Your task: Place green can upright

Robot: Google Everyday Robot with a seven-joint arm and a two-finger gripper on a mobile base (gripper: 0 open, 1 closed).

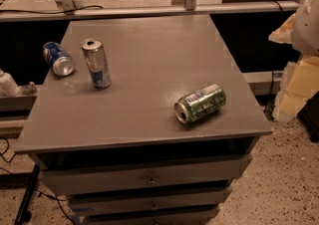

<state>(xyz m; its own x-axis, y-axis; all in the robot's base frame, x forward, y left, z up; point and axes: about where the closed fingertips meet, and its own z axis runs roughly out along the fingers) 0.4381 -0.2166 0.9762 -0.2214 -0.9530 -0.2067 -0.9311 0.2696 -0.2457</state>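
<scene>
The green can lies on its side on the grey table top, near the front right corner. Its silver top faces the front left and its body has pale lettering. My gripper is in the camera view. A white rounded part at the right edge may belong to my arm, well away from the can.
A slim silver-blue can stands upright at the table's left. A blue, red and white can lies on its side near the left edge. Drawers sit below the top. My gripper's yellowish open fingers are at the right.
</scene>
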